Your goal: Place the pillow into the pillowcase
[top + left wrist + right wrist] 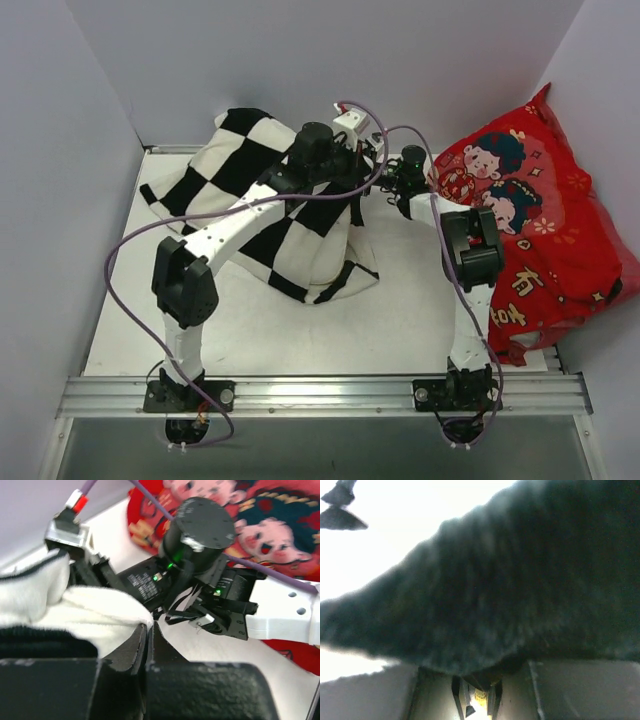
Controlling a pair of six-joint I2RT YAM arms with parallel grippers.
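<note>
The black and white checkered pillowcase (235,140) lies bulging on the table's left half. Its upper right corner is lifted where both grippers meet. My left gripper (358,158) is shut on a white fold of the pillowcase (90,615); in the left wrist view its jaws (148,627) press together on the cloth's edge. Facing it, my right gripper (383,168) is buried under dark pillowcase cloth (520,580). Its fingers (477,700) stand close together with a wedge of cloth between them and a small yellow strip (481,696) behind. The pillow is the large red cushion on the right.
The large red cartoon-printed cushion (540,220) leans against the right wall, just behind my right arm (465,250). White walls enclose the table on the left, back and right. A purple cable (130,250) loops off the left arm. An aluminium rail (320,395) runs along the near edge.
</note>
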